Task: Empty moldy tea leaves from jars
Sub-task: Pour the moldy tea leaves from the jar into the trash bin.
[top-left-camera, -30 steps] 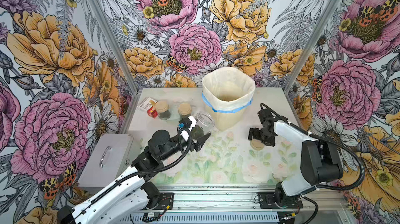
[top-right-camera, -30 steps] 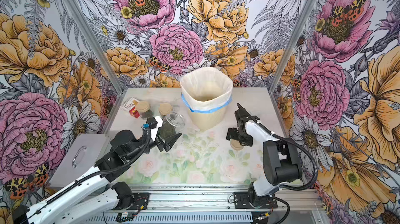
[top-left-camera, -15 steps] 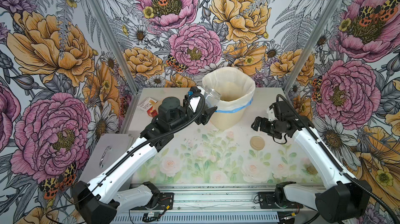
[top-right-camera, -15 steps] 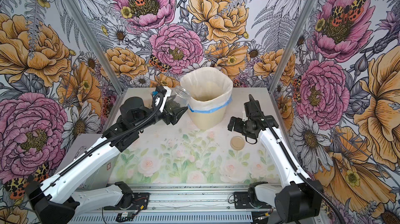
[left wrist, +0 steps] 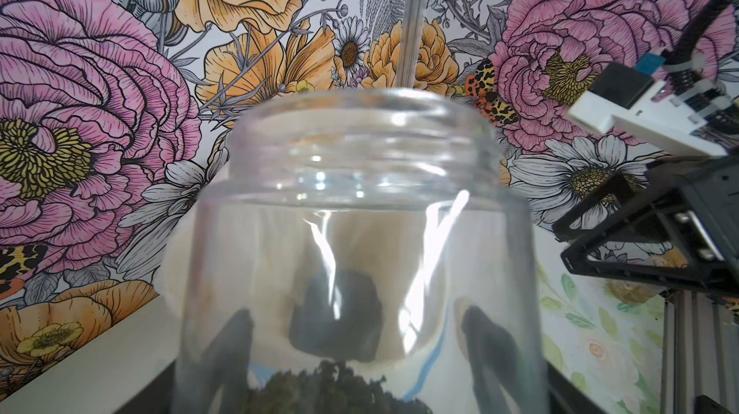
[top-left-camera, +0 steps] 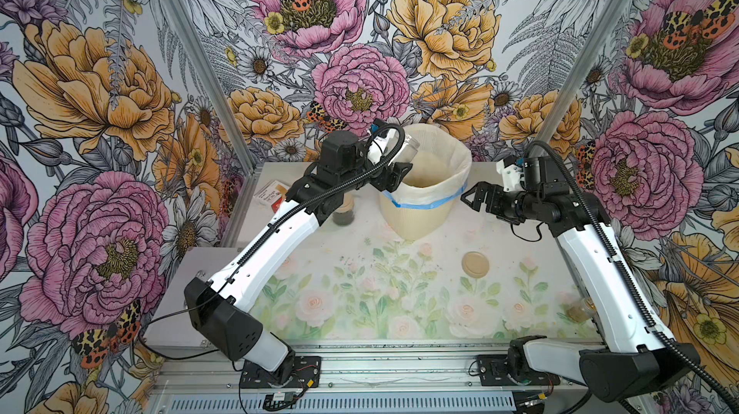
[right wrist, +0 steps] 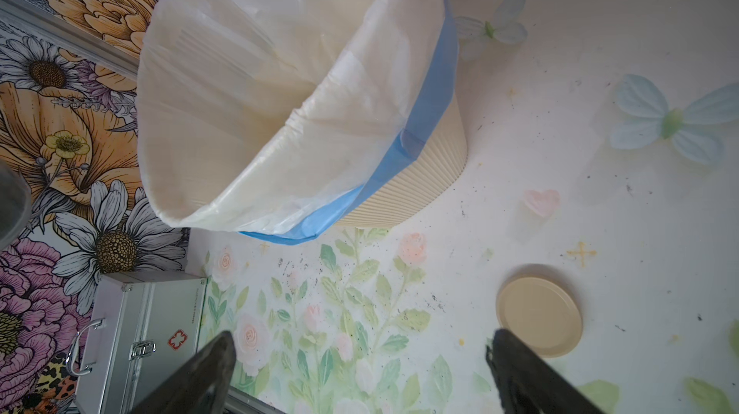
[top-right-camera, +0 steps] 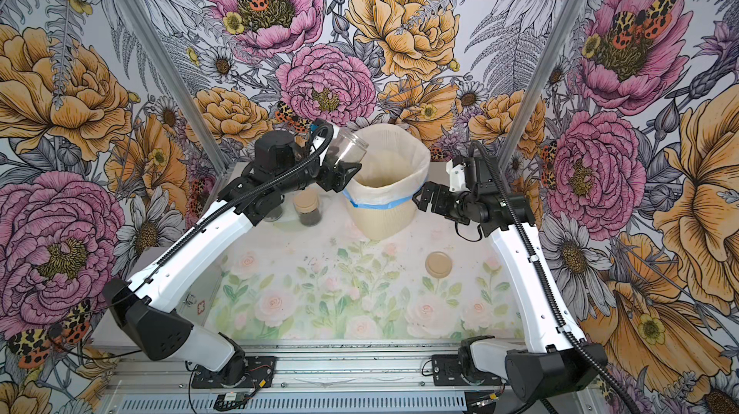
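- Glass first: the left gripper [top-right-camera: 340, 157] is clamped round the open jar [top-right-camera: 350, 147], a clear round jar with a threaded neck. It is tilted with its mouth over the left rim of the bin [top-right-camera: 380, 220].
- Your tea leaves [left wrist: 336, 388] are a dark, crumbly clump at the jar's base end, between the fingers [left wrist: 236, 352]. The picture's edge cuts them off.
- A dark rounded shape shows through the glass in the left wrist view. You cannot tell what it is.
- The bin is cream, ribbed and tapered, and its thin wrinkled bag [right wrist: 260, 92] has a blue edge folded over the outside.
- The right gripper [top-right-camera: 426, 196] hovers just beside the bin with its jaws spread wide and holds nothing.
- One flat tan lid [top-left-camera: 475, 265] lies alone on the floral-print table [top-left-camera: 380, 292], among dark specks.
- A lidded jar [top-right-camera: 307, 208] of dark leaves stands left of the bin. Another jar beside it is mostly hidden by the left arm.
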